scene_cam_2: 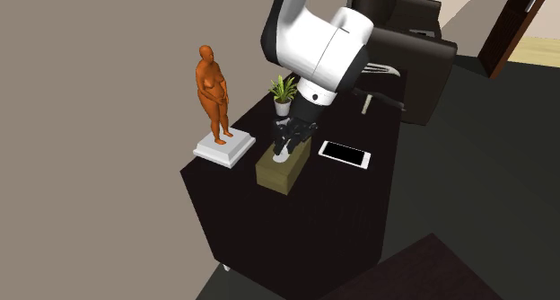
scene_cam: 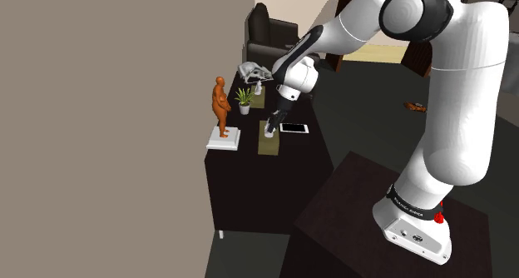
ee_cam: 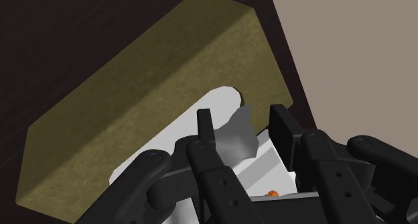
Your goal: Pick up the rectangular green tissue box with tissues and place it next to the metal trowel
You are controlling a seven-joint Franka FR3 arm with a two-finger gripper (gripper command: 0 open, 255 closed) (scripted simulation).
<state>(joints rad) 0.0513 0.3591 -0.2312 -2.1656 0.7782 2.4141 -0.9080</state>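
The tissue box (scene_cam_2: 280, 171) is olive green and rectangular, and it lies flat on the dark table (scene_cam_2: 269, 226) between the orange statue and the phone. It also shows in the shoulder view (scene_cam: 269, 145) and the wrist view (ee_cam: 134, 102). A white and grey tissue (ee_cam: 234, 132) sticks up from its top slot. My gripper (ee_cam: 242, 125) points down onto the box, with its fingers (ee_cam: 205, 125) closed in on the tissue from both sides. The gripper (scene_cam_2: 285, 150) sits right on the box top. A grey metallic thing, seemingly the trowel (scene_cam: 252, 71), lies at the table's far end.
An orange figure (scene_cam_2: 213, 92) on a white base (scene_cam_2: 224, 148) stands beside the box, near the wall. A small potted plant (scene_cam_2: 284, 93) stands behind it, and a white-framed phone (scene_cam_2: 345, 154) lies on the box's other side. A dark armchair (scene_cam: 268, 31) stands past the table.
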